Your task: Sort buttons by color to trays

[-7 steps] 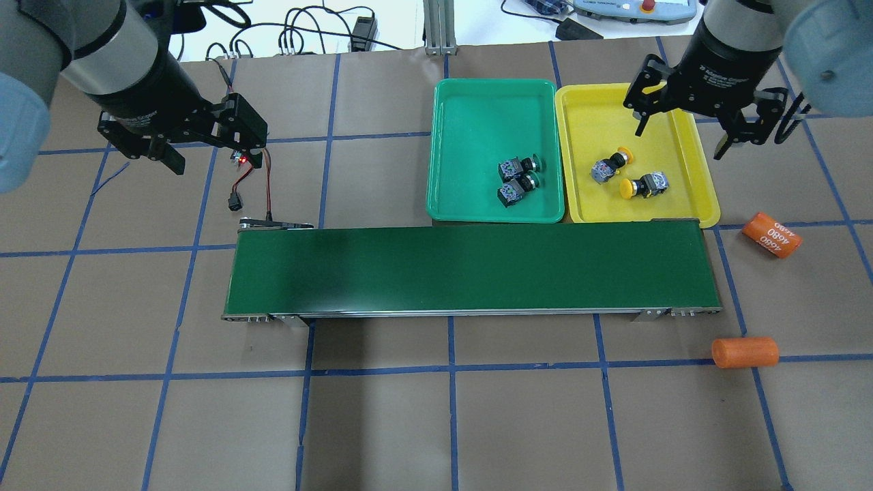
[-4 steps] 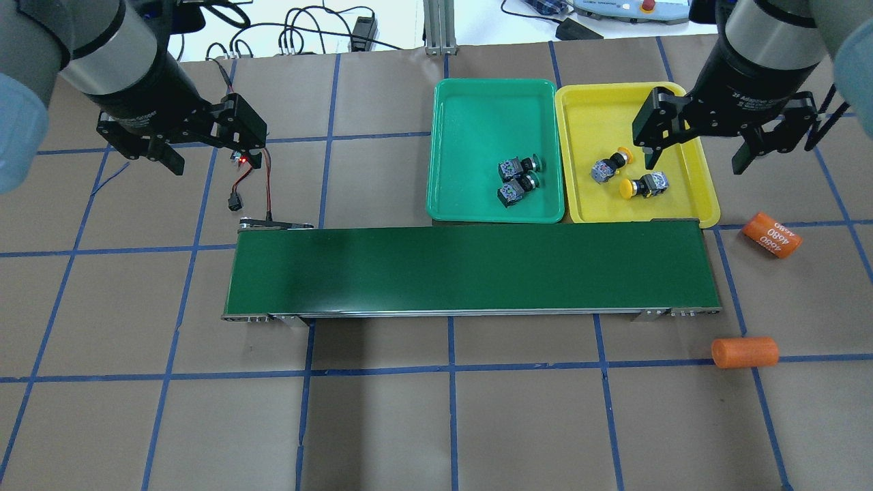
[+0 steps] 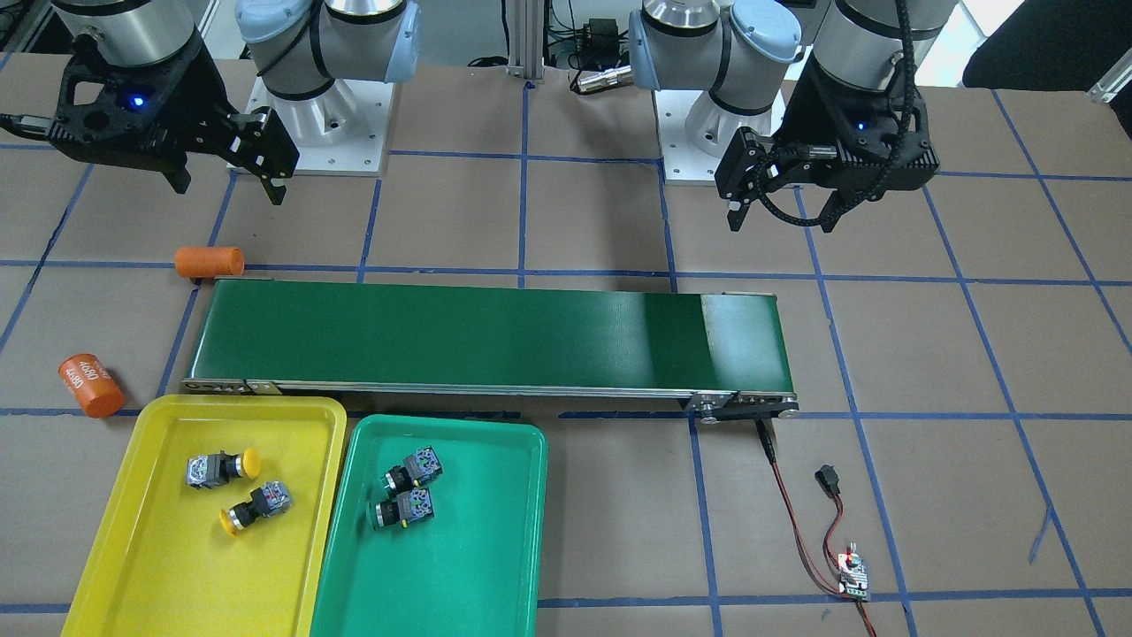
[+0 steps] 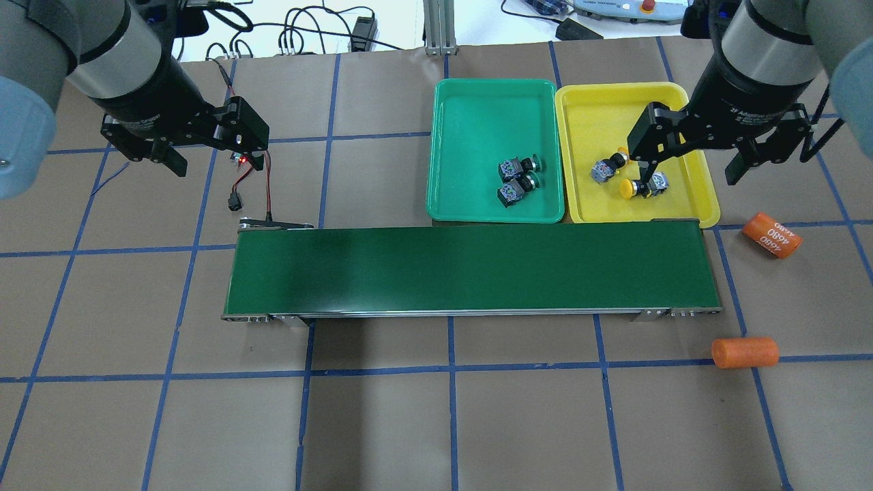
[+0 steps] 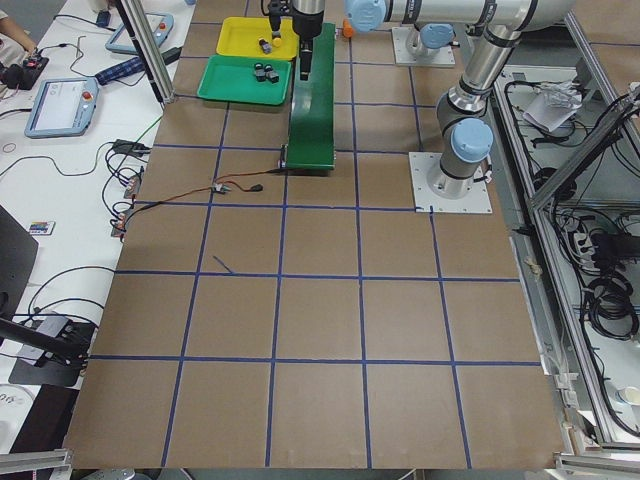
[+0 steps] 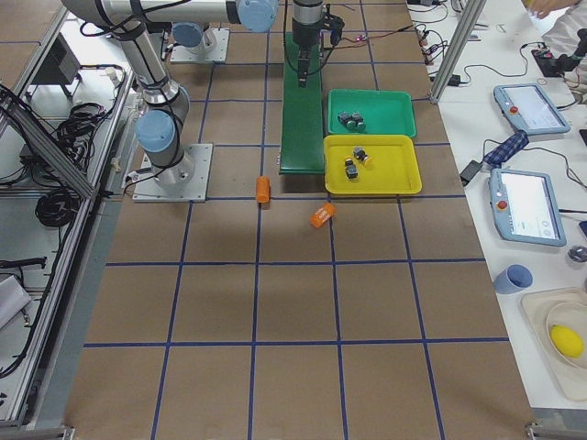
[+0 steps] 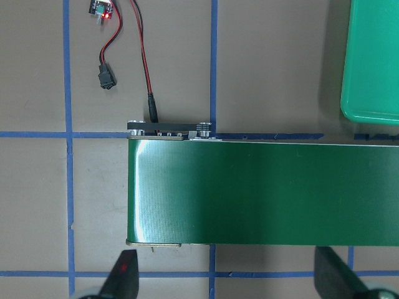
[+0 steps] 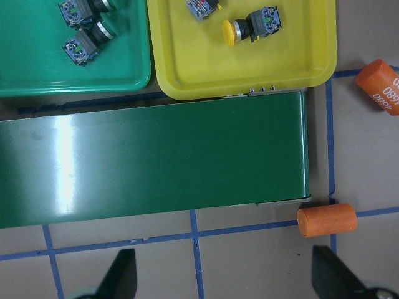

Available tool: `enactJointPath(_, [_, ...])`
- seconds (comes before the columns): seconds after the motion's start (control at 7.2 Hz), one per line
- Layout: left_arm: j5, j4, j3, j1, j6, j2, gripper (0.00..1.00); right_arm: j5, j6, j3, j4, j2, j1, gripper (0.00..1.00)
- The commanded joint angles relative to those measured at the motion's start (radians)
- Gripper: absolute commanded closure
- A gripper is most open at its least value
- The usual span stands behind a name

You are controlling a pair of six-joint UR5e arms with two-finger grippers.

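Two yellow buttons [image 4: 603,169] [image 4: 627,189] lie on their sides in the yellow tray [image 4: 600,116]. Both green buttons [image 4: 518,166] [image 4: 516,189] lie in the green tray [image 4: 477,116] beside it. The front view shows the same: yellow buttons [image 3: 221,467] [image 3: 252,509] and green buttons [image 3: 411,469] [image 3: 402,510]. My right gripper [image 4: 687,179] hangs open and empty high above the table, touching nothing. In its wrist view the trays lie beyond the belt. My left gripper [image 4: 217,166] is open and empty, high over the belt's other end.
A long dark-green conveyor belt [image 4: 470,269] runs across the table in front of both trays. Two orange cylinders [image 4: 771,235] [image 4: 745,352] lie off its right end. Red and black wires with a small lit board [image 4: 239,160] trail from its left end.
My right gripper has moved back toward me and down in the overhead view, staying open. My left gripper has barely shifted. The buttons have not moved.
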Motion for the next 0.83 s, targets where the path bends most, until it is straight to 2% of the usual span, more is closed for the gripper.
enactJointPath(0.0, [0.0,-0.002,-0.003,0.0,0.0,0.001,0.0,0.001,-0.007,0.016,0.009,-0.015,0.017,0.0])
enactJointPath(0.69, [0.0,0.001,-0.001,0.001,0.0,0.001,0.0,0.006,-0.005,0.019,0.009,-0.017,0.034,0.0])
